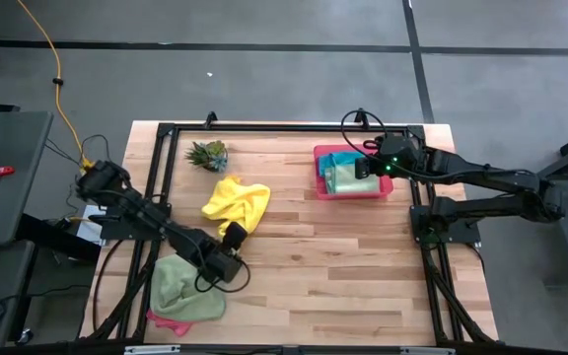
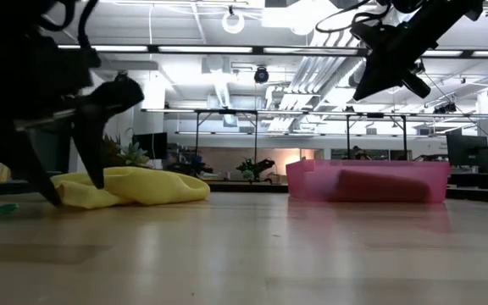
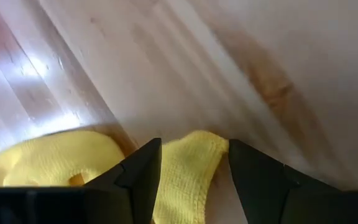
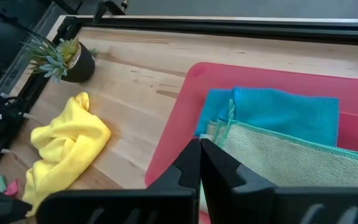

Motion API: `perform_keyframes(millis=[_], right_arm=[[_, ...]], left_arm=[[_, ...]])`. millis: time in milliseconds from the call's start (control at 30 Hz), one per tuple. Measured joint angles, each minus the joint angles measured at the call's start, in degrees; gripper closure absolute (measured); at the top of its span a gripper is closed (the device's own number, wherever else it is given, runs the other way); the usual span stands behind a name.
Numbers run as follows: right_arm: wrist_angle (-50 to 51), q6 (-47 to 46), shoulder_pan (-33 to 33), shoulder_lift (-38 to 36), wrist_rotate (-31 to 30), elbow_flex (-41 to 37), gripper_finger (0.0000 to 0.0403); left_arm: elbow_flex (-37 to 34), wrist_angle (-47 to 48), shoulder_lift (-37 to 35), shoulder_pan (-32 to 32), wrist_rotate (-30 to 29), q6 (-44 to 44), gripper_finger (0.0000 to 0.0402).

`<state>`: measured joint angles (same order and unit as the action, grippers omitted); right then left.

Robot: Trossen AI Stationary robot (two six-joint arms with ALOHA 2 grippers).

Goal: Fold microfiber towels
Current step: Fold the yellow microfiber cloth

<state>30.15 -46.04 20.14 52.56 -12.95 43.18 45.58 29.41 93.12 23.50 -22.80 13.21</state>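
Observation:
A crumpled yellow towel [image 1: 237, 202] lies on the wooden table, left of the middle. My left gripper [image 3: 194, 171] is open and points down at the towel's near edge. Its fingers stand on either side of a yellow fold [image 3: 188, 168], low over the table [image 2: 76, 193]. A light green towel [image 1: 187, 286] lies at the near left on top of a pink one [image 1: 166, 320]. A teal towel [image 4: 278, 109] and another light green towel [image 4: 291, 158] lie folded in the pink tray [image 1: 378, 192]. My right gripper [image 4: 199, 149] is shut and empty above the tray [image 1: 365, 168].
A small potted spiky plant [image 1: 208, 154] stands at the far left of the table. A black metal frame [image 1: 294, 126] runs around the table's edges. Bare wood [image 1: 343, 266] spreads over the middle and near right.

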Motion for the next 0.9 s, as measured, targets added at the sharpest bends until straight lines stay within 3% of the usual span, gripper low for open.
perform_keyframes(millis=[500,633,767,833,900], right_arm=[[0.48,-0.17,0.01,0.0,-0.24,0.0,0.0402],[0.51,-0.1,0.02,0.0,-0.54,0.0,0.0402],[0.5,-0.17,0.02,0.0,-0.55,-0.01,0.0402],[0.49,-0.2,0.02,0.0,-0.55,-0.02,0.0402],[0.48,-0.17,0.02,0.0,-0.57,-0.01,0.0402]], left_arm=[[-0.2,-1.09,0.59,-2.1,-1.45,4.61,0.0239],[-0.22,-1.03,0.59,-2.01,-2.01,5.59,0.0278],[-0.22,-1.01,0.52,-2.03,-1.58,5.49,0.0346],[-0.22,-0.63,-0.56,-2.07,-0.04,5.41,0.0383],[-0.15,-0.93,-1.96,-2.49,2.97,3.85,0.0393]])
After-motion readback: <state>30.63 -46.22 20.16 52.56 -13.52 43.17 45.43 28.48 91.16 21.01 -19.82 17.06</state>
